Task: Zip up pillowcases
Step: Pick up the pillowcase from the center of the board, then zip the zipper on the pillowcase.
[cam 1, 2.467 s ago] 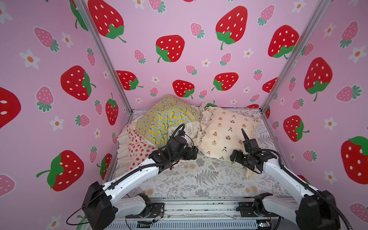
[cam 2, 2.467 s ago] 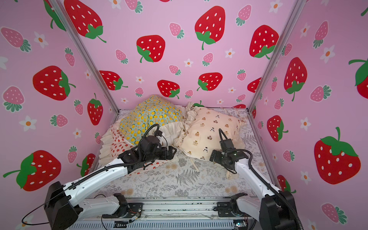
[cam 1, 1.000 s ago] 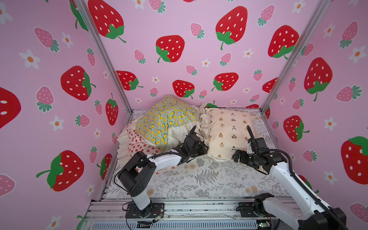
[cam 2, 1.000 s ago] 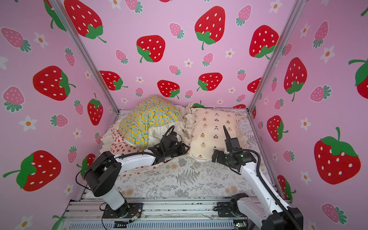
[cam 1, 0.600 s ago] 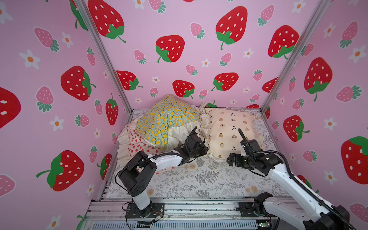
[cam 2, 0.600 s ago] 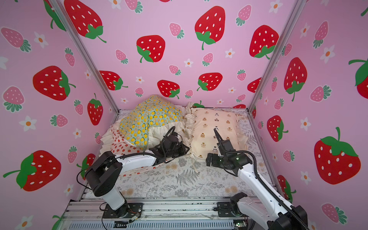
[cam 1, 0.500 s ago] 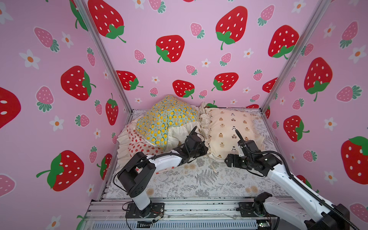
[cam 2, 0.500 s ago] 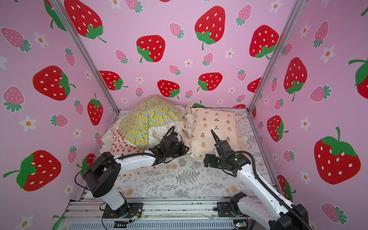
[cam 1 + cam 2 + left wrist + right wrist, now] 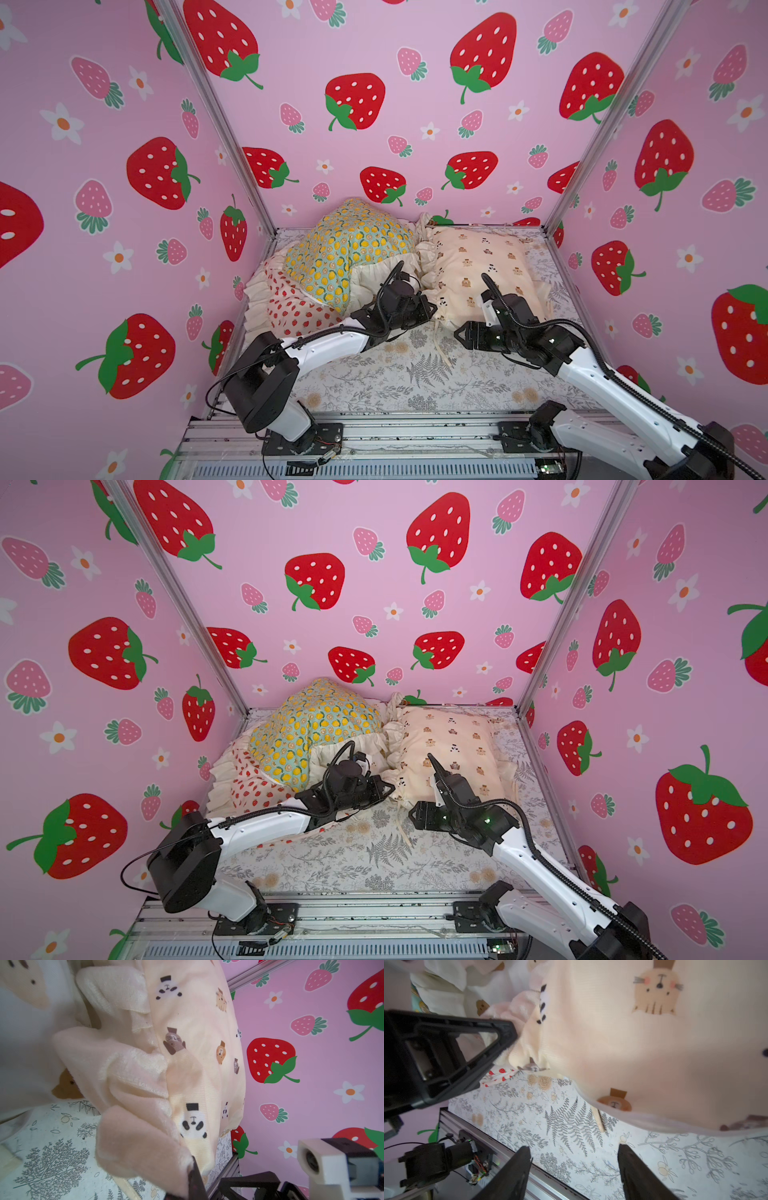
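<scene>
The lemon-print pillowcase (image 9: 349, 249) is lying at 11 o'clock on the fern-print sheet (image 9: 415, 374), resting on the strawberry-print pillowcase (image 9: 291, 309) at 9 o'clock. The bear-print pillowcase (image 9: 478, 262) is lying at 1 o'clock, the left end effector (image 9: 430, 309) at its 7 o'clock corner and the right end effector (image 9: 459, 332) near its 6 o'clock edge.

white arm links (image 9: 328, 351) — black joints (image 9: 266, 386), black ribbed cables (image 9: 257, 813).

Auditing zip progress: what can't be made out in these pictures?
- Cream bear pillowcase zipper: unseen; ruffle and right arm cover its near edge in both top views.
- Left tool: cut off by the left wrist view's edge; ruffle hides what, if anything, it pinches.
- White bear-head pillowcase: hidden by lemon pillowcase and left arm in top views; blurred in wrist views.
</scene>
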Controlling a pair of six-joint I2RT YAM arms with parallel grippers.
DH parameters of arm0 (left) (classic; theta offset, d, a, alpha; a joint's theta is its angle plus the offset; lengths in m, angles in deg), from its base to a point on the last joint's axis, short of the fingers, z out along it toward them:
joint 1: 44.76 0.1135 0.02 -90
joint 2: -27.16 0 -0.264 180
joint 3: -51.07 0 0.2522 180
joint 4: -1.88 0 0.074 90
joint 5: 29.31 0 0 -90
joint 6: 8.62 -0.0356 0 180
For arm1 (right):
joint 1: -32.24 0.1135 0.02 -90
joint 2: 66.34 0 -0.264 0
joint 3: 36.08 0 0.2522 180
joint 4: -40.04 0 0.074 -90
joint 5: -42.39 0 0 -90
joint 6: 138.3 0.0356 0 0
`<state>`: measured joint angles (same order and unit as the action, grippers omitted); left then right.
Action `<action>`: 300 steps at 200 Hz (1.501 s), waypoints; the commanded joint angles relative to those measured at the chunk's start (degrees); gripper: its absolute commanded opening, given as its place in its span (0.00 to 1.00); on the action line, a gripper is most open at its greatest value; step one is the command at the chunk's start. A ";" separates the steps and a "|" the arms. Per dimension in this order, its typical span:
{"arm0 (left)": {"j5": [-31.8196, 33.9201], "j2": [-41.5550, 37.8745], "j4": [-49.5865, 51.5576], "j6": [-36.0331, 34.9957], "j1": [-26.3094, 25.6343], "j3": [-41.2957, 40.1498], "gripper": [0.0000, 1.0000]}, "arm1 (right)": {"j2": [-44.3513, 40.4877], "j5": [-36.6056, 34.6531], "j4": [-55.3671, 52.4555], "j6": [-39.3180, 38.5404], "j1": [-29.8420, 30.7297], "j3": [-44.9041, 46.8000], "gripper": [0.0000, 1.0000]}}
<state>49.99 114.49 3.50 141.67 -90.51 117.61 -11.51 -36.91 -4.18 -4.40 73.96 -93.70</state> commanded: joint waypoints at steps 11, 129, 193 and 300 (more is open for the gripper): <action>-0.64 -1.54 0.20 1.60 -0.92 1.17 0.00 | -0.54 0.71 6.71 3.85 1.50 2.79 0.60; -1.25 -2.78 1.41 1.16 -1.13 2.16 0.00 | 5.95 -2.97 17.65 11.56 3.48 6.30 0.36; -1.67 -2.78 1.16 1.41 -1.22 2.15 0.00 | 6.93 -5.26 21.05 15.06 3.90 8.38 0.32; -2.13 -2.89 1.18 1.56 -1.43 2.51 0.00 | 9.72 -8.65 22.94 13.25 4.02 6.60 0.28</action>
<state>49.05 113.66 5.24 142.74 -91.52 117.61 -2.39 -43.62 17.48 8.67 77.63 -85.94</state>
